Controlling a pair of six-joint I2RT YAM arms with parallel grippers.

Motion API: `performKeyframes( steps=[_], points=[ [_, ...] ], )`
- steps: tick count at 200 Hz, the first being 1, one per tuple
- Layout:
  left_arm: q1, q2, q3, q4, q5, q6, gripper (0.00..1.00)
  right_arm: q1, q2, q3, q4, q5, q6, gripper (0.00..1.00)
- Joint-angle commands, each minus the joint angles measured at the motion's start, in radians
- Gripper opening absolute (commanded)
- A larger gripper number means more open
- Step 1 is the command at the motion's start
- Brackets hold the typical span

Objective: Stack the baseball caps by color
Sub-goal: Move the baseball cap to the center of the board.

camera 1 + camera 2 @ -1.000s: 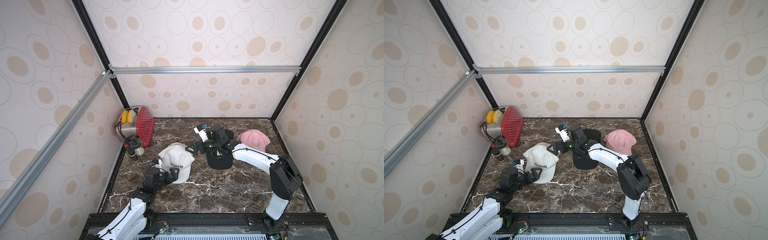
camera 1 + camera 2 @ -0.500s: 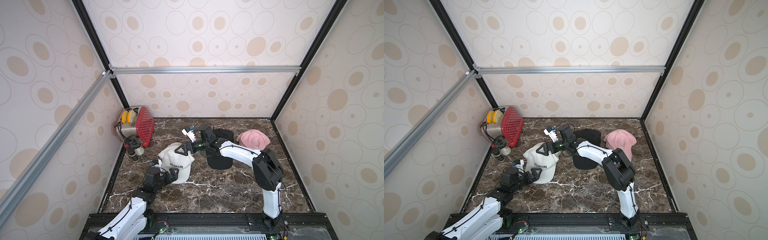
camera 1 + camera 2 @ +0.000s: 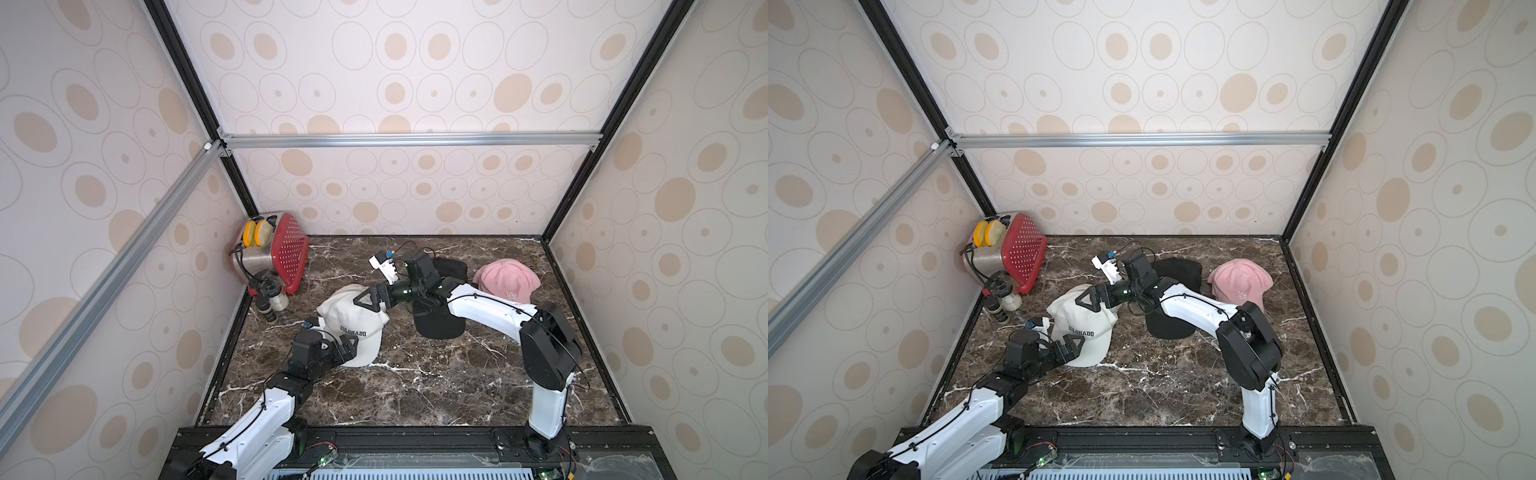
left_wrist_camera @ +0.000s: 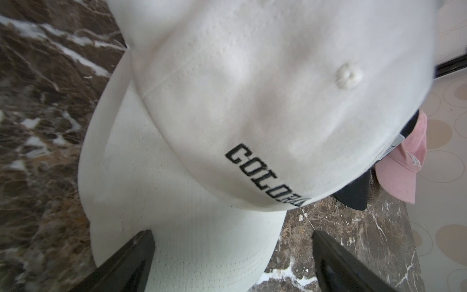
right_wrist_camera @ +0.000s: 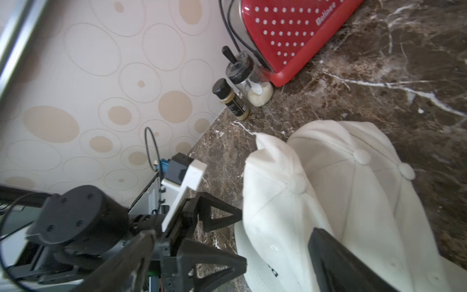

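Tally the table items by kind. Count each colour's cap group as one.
White cap group: 1
Black cap group: 1
Pink cap group: 1
Toaster: 1
Seasoning jars: 2
Total: 6

Left arm and right arm are clad in white shells with black joints. Thin black cables are strung along them. Black triangular fingers are fitted.

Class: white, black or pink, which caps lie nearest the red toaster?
The white caps, lettered COLORADO. They lie left of the black caps and the pink cap, on the toaster's side.
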State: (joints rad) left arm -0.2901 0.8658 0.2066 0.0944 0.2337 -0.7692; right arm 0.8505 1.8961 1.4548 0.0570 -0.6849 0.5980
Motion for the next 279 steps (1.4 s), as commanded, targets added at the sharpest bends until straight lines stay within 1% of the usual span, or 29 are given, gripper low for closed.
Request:
performKeyframes(
  steps=[1,21,39,59,77,102,116,130,151,165,182,224,243,261,279],
  points=[
    [0.001,0.006,0.031,-0.004,-0.007,0.021,0.99,0.025,0.019,0.036,0.017,-0.099,0.014,1.0],
    [0.001,0.003,0.03,-0.005,-0.009,0.02,0.99,0.03,0.068,0.056,0.061,-0.102,0.07,1.0],
    [0.0,-0.001,0.03,-0.008,-0.008,0.022,0.99,0.032,0.12,0.096,0.095,-0.143,0.118,1.0],
    [0.0,-0.001,0.028,-0.01,-0.013,0.026,0.99,0.042,0.185,0.145,0.078,-0.175,0.123,1.0],
    [0.0,0.005,0.027,-0.007,-0.019,0.028,0.99,0.038,0.229,0.153,0.065,-0.115,0.111,1.0],
    [0.001,0.035,0.021,0.011,-0.024,0.018,0.99,0.033,0.265,0.21,-0.019,-0.023,0.033,1.0],
    [0.0,0.063,0.017,0.033,-0.026,0.003,0.99,0.032,0.285,0.252,-0.063,-0.002,-0.003,1.0],
    [0.001,0.104,0.022,0.064,-0.039,-0.003,0.99,0.026,0.297,0.268,-0.068,0.015,-0.014,1.0],
    [0.001,0.204,0.042,0.138,-0.033,-0.008,0.99,0.0,0.292,0.28,-0.072,0.017,-0.015,1.0],
    [0.0,0.283,0.076,0.176,-0.017,-0.006,0.99,-0.028,0.255,0.268,-0.077,0.001,-0.021,1.0],
    [0.0,0.377,0.12,0.229,0.004,-0.004,0.99,-0.066,0.169,0.215,-0.091,0.006,-0.051,1.0],
    [0.0,0.552,0.249,0.259,-0.009,0.015,0.99,-0.159,-0.106,-0.039,-0.158,0.14,-0.165,1.0],
    [0.0,0.632,0.3,0.311,0.038,-0.019,0.99,-0.2,-0.216,-0.155,-0.197,0.211,-0.201,1.0],
    [0.001,0.71,0.335,0.38,0.088,-0.085,0.99,-0.248,-0.314,-0.254,-0.213,0.257,-0.208,1.0],
    [0.0,0.738,0.339,0.433,0.108,-0.135,0.99,-0.308,-0.396,-0.329,-0.229,0.277,-0.208,1.0]
  ],
)
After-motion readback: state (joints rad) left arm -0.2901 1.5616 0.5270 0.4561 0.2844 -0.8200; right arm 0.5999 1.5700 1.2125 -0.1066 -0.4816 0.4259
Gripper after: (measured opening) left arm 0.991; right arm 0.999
